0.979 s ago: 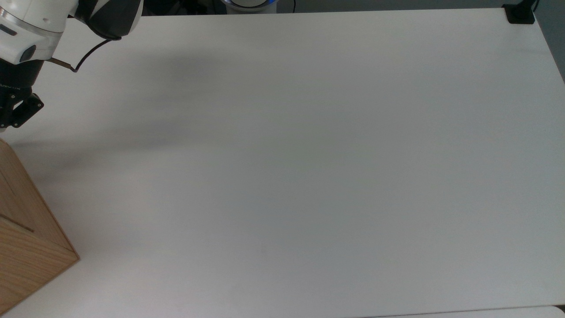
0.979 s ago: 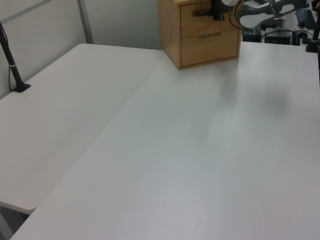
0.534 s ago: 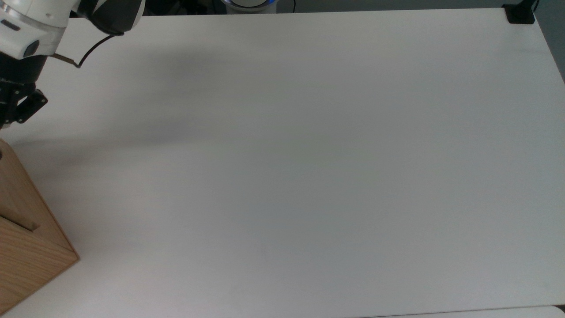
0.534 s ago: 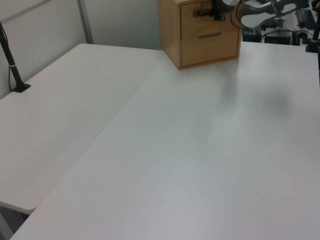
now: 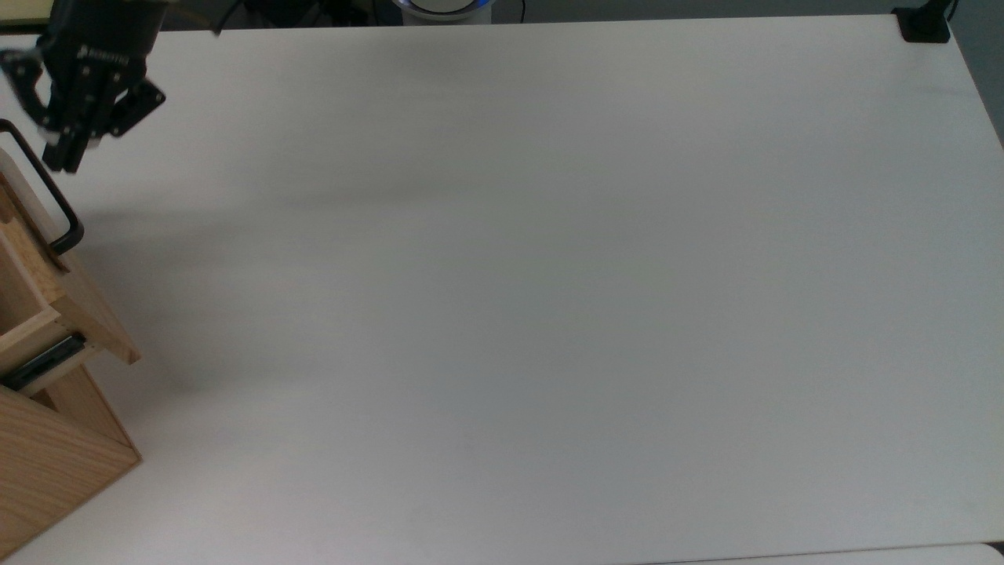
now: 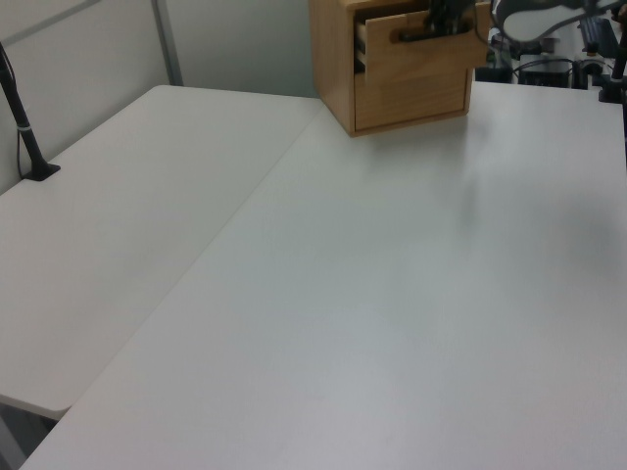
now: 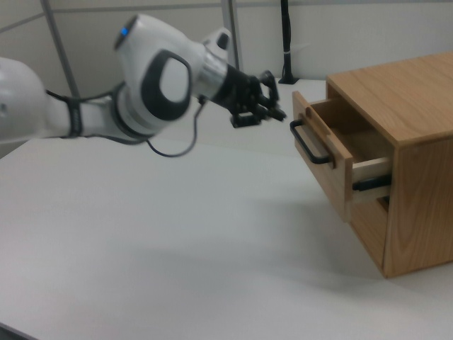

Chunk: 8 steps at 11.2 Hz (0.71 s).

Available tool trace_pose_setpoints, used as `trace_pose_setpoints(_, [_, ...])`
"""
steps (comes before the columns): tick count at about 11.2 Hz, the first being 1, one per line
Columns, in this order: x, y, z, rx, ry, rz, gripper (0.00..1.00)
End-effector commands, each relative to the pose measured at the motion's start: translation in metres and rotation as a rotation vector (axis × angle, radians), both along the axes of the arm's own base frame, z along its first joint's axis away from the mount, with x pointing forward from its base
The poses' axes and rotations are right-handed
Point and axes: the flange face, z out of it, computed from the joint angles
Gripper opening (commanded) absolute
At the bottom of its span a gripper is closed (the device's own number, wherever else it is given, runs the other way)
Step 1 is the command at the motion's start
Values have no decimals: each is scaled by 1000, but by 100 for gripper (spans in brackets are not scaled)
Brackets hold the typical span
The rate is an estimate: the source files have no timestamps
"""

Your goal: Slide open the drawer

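Observation:
The light wooden drawer (image 7: 333, 152) stands pulled well out of the cabinet (image 7: 417, 163), showing its hollow inside and black slide rail (image 7: 371, 184). In the top view the drawer (image 5: 31, 275) juts out at the left edge, black bar handle (image 5: 47, 196) facing the table. In the left view the drawer front (image 6: 421, 49) sticks out from the cabinet's upper slot. My gripper (image 5: 63, 153) hangs just off the handle's far end, shut with nothing in it. In the right view the gripper (image 7: 281, 113) points at the handle (image 7: 311, 145) with a small gap between them.
A second, lower drawer (image 6: 411, 96) sits closed in the cabinet. The white table (image 5: 549, 275) spreads wide to the top view's right. A black clamp post (image 6: 24, 127) stands at the left view's left, another black mount (image 5: 924, 23) at the top view's far right corner.
The drawer has slid out of the cabinet, baring its handle and rail in the top view. My gripper has drawn back from the cabinet towards the top view's top and turned.

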Motion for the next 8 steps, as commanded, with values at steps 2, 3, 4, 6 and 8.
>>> trace_pose_setpoints(2, [-39, 49, 13, 20, 58, 23, 0])
trace_pose_setpoints(3, [-41, 57, 12, 21, 82, 21, 0])
trace_pose_setpoints(4, [-40, 61, 10, 20, 97, 20, 0])
trace_pose_setpoints(6, [-36, 53, 6, 20, 103, 7, 8])
trace_pose_setpoints(8, [-32, 26, 2, 17, 103, -36, 28])
